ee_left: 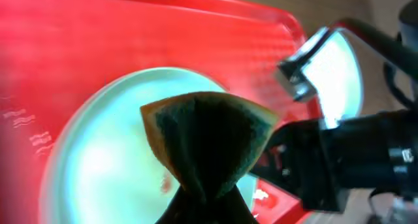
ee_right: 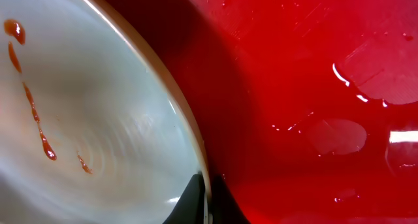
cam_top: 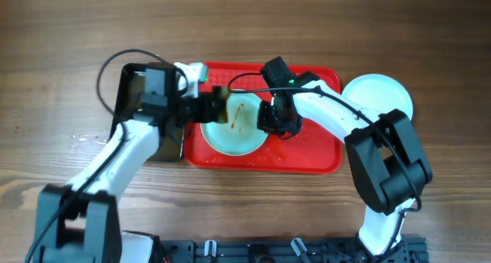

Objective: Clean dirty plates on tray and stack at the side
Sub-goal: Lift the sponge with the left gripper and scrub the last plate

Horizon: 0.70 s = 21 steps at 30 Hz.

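A pale mint plate (cam_top: 234, 129) with brown-orange sauce streaks lies on the red tray (cam_top: 314, 152). My right gripper (cam_top: 268, 123) is shut on the plate's right rim; in the right wrist view the fingers (ee_right: 208, 201) pinch the rim of the plate (ee_right: 85, 119) over the tray (ee_right: 313, 67). My left gripper (cam_top: 211, 106) is shut on a green sponge (ee_left: 206, 136) with an orange edge, held over the plate's (ee_left: 111, 152) left part. Clean pale plates (cam_top: 380, 98) are stacked right of the tray. The left fingers show at the sponge's lower end.
A black tray (cam_top: 142, 113) lies left of the red tray, under my left arm. Water drops lie on the red tray (ee_right: 339, 136) and on the wood left of the black tray (cam_top: 88, 139). The right arm (ee_left: 366, 152) shows in the left wrist view.
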{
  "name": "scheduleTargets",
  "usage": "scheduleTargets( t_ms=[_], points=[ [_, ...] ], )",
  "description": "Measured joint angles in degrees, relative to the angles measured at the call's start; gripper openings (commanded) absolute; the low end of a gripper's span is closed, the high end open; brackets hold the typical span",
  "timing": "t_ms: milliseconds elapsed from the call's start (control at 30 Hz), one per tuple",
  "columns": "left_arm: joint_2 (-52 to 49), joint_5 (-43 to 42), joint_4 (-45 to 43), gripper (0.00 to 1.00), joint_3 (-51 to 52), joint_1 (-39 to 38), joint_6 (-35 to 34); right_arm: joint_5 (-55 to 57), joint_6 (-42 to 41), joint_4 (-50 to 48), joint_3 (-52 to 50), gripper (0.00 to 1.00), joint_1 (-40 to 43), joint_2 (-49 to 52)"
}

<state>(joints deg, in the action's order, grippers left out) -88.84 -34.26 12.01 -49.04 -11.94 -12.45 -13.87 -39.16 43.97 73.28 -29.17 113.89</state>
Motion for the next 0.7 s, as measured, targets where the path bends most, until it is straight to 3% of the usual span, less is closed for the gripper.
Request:
scheduleTargets(
  t_ms=[167, 333, 533, 700],
  points=[
    [-12.9, -10.8, -15.8, 0.04, -0.2, -4.4, -6.5, 0.0, 0.0, 0.0, 0.0, 0.04, 0.0, 0.0],
    [-21.8, -13.4, -26.3, 0.04, -0.3, -6.4, -14.6, 0.0, 0.0, 0.0, 0.0, 0.04, 0.0, 0.0],
    [-24.5, -10.6, -24.9, 0.04, -0.5, -6.1, -18.1, 0.0, 0.0, 0.2, 0.0, 0.04, 0.0, 0.0],
    [-23.2, -12.5, -10.0, 0.04, -2.2, -0.9, -15.9, 0.0, 0.5, 0.2, 0.0, 0.04, 0.0, 0.0]
  ],
)
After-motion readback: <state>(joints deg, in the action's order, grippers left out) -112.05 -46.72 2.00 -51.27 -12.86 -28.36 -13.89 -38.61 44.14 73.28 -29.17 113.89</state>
